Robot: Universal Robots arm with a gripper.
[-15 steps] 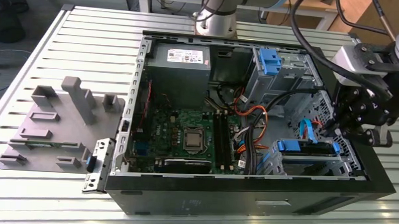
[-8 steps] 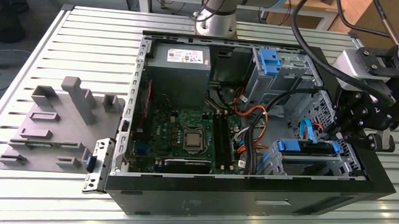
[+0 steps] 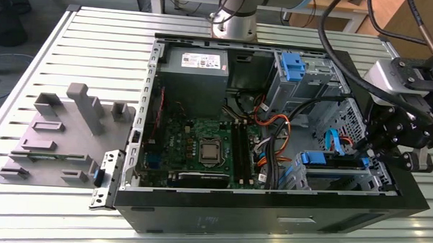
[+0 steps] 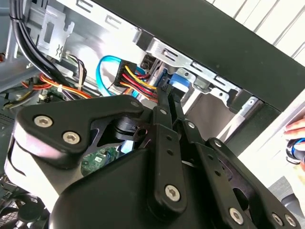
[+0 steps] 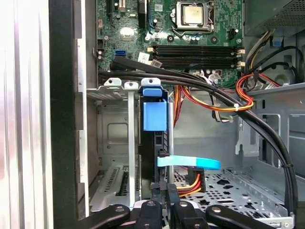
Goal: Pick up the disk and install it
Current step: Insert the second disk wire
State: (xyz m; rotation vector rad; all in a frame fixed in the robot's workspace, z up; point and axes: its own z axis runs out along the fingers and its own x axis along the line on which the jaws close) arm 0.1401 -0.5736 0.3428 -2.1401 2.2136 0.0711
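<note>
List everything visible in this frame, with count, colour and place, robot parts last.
computer case: one, black, open, lying on the slatted table.
motherboard: one, green, on the case floor.
power-supply box: one, grey with a white sticker, far corner of the case.
drive cage: one, silver with a blue latch, far side toward the exterior view's right.
disk: one, black with a blue tab, seated upright in the near bay; blue tab also seen in the first wrist view.
cables: bundle, black, red, orange and yellow, plus a light blue flat one, across the case.
fixture block: one, grey, on the table at the exterior view's left.
gripper: one, black, at the disk's end.
</note>
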